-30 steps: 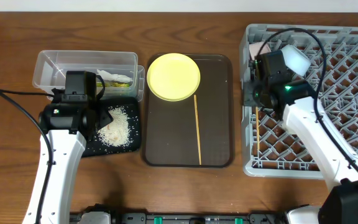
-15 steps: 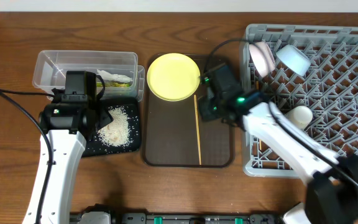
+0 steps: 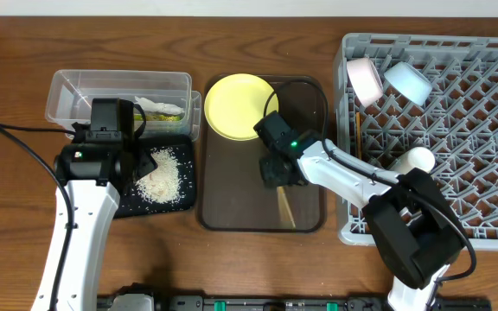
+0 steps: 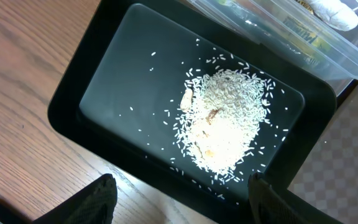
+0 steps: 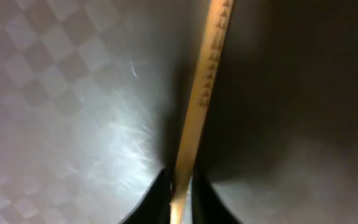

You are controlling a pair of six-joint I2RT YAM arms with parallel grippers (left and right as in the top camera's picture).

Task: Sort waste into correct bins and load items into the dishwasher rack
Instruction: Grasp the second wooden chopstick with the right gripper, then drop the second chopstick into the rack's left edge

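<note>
Left gripper (image 4: pixel 185 198): jaws wide apart, holding nothing; it hangs over the left edge of the black tray (image 4: pixel 117 81).
Right gripper (image 5: pixel 180 190): closed on a chopstick (image 5: pixel 202 93), pinched near its middle – low over the brown tray (image 3: pixel 232 190).
Chopstick, place: on the brown tray, in the gripper, not yet in the rack (image 3: pixel 482 173).
Chopstick, look: thin, pale wood, straight, with a row of small marks along one face; in the overhead view it lies aslant across the tray's near half.
Rice (image 4: pixel 225 118): a loose white heap in the black tray, stray grains scattered round it – judged sorted.
Cup (image 3: pixel 419 159): in the rack, on its side near the left-centre.
Plate (image 3: pixel 240 105): yellow, round, on the far-left corner of the brown tray and overlapping its rim; judged still to load.
Tub (image 3: pixel 67 91): clear, just beyond the black tray; holds the wrapper (image 3: pixel 164 112) and the paper scrap (image 4: pixel 333 11) – waste judged done.
Bowls: pink bowl (image 3: pixel 367 80) and blue bowl (image 3: pixel 407 80) stand tilted side by side at the rack's far-left corner.
Left to do, as judged: this chopstick and the plate; another chopstick already lies in the rack.
</note>
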